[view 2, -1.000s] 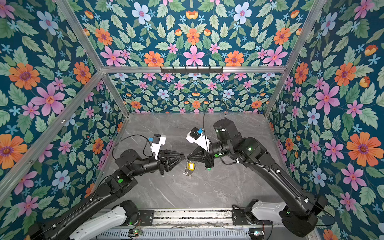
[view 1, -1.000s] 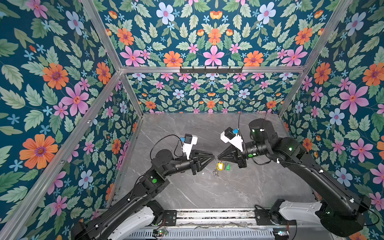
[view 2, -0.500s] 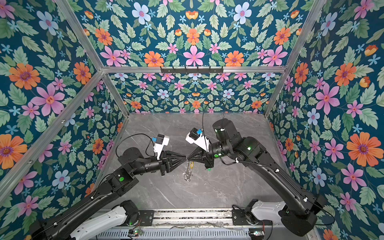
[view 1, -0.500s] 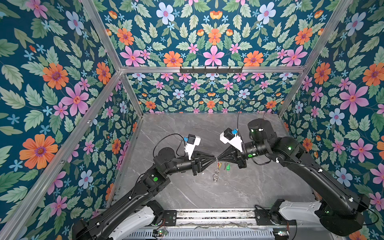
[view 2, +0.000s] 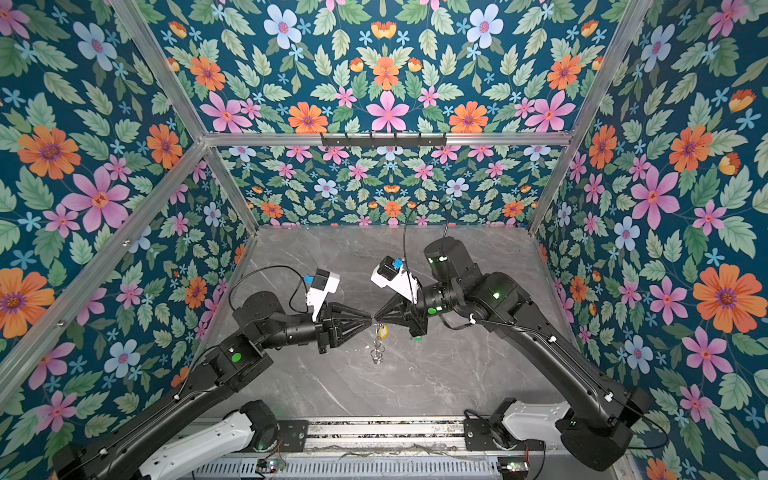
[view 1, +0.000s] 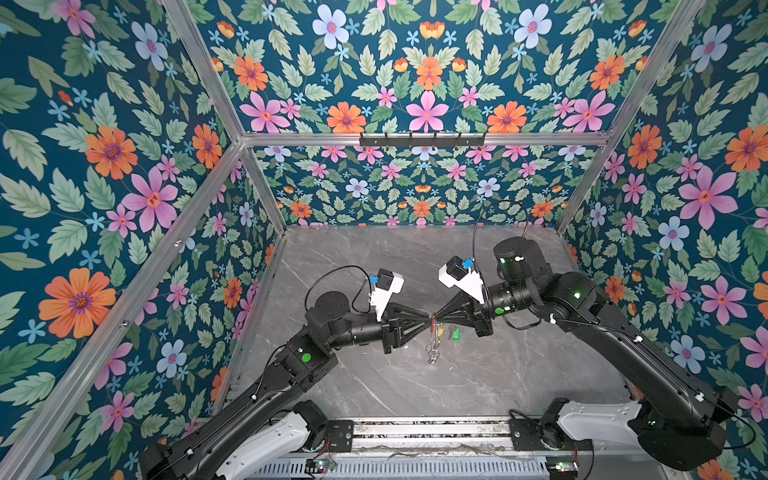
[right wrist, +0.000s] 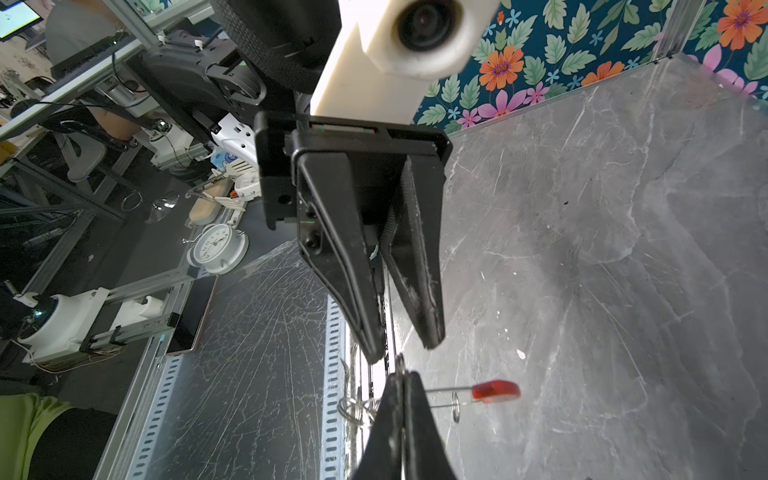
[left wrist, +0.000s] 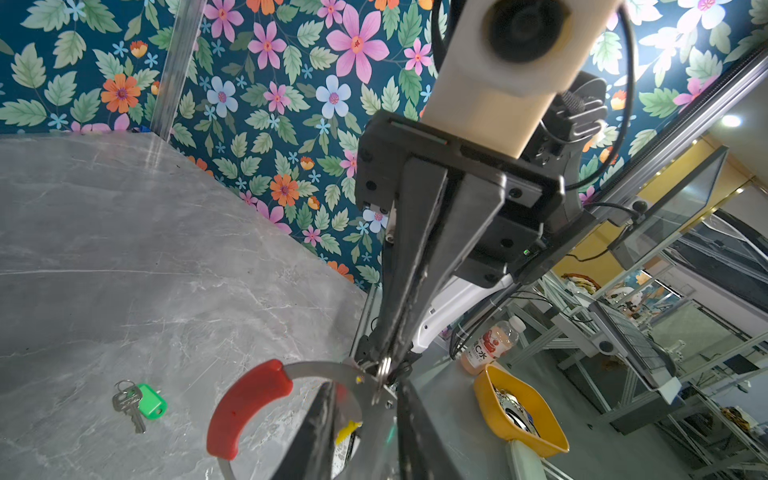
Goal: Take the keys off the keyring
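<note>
Evidently the keyring (left wrist: 257,395) was being held up off the table (left wrist: 145,249) so that whatever hung from it would dangle clear and could be worked at from the side. The two arms met tip to tip over the middle of the table. In both top views a short string of small split rings (view 1: 432,353) drooped from the hoop below that meeting point. The green-tagged key (left wrist: 139,405) lay flat on the table with its own little ring, well apart from the hoop, so I judged that half of the job done. The yellow-tagged key (view 2: 383,331) hung just under the hoop, not yet off.

The right fingers (left wrist: 415,257) were pressed fully together, pinching the keyring's rim at one of its small silver rings, a little way along from the red segment (right wrist: 496,390). That grip looked like an anchor, steadying the hoop, which the right wrist view showed nearly edge-on. The left fingers (right wrist: 353,291) stood narrowly apart, with a slim gap between their tips. In the left wrist view they straddled the rim right beside that pinch, with a scrap of yellow showing between them. Whether they touched rim or tag I could not tell; nothing appeared clamped. My guess was that they were lining up on the yellow key's ring.
</note>
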You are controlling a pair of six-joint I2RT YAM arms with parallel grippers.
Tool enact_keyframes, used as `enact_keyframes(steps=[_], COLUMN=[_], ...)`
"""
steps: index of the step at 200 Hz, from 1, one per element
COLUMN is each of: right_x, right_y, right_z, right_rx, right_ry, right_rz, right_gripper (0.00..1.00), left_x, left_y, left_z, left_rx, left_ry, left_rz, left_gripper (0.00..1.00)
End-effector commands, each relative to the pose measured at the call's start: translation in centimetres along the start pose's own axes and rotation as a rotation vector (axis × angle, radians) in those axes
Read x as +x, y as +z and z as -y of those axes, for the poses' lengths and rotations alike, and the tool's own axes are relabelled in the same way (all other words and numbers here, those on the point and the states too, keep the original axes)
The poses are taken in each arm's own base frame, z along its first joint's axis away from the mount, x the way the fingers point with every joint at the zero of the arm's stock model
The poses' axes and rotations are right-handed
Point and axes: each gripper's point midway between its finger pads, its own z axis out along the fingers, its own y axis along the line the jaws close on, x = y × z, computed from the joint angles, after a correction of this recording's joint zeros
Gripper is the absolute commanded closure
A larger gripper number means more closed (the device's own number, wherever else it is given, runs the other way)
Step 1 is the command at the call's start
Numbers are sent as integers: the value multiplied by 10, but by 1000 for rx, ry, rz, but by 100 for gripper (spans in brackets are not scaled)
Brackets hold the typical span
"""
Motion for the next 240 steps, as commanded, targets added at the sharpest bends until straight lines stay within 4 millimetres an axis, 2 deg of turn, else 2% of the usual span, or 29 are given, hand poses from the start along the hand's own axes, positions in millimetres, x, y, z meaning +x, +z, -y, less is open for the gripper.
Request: enact_keyframes(steps=[1, 81, 120, 148, 154, 166, 174, 204, 240], right_x=[-5, -6, -7, -15, -17, -21, -26, -33, -21], right_y=[-1, 5, 6, 3, 2, -1, -6, -22, -19], right_z=[-5, 0, 2, 2, 2, 5, 8, 11, 18], right_rx=[-27, -27, -27, -10, -5, 32, 71, 160, 188], right_ry=[-19, -6, 2, 4, 2, 2, -5, -43, -40], right_rz=[13, 13, 19, 57, 68, 98, 135, 276, 360], right_gripper=[100, 100, 100, 100, 94, 69, 61, 50, 47], left_x=[-4, -2, -7, -9, -10, -13, -15, -26, -34], left_y=[0, 2, 2, 2, 1, 0, -2, -14, -21], left_z=[7, 12, 13, 8, 8, 6, 5, 5, 9], left_rx=[31, 67, 66, 44, 42, 30, 20, -14, 5], left_ry=[40, 46, 55, 62, 64, 68, 77, 118, 135], left_rz=[-4, -16, 4, 34, 47, 73, 94, 197, 282], left_gripper=[73, 84, 100, 100, 100, 100, 100, 100, 100])
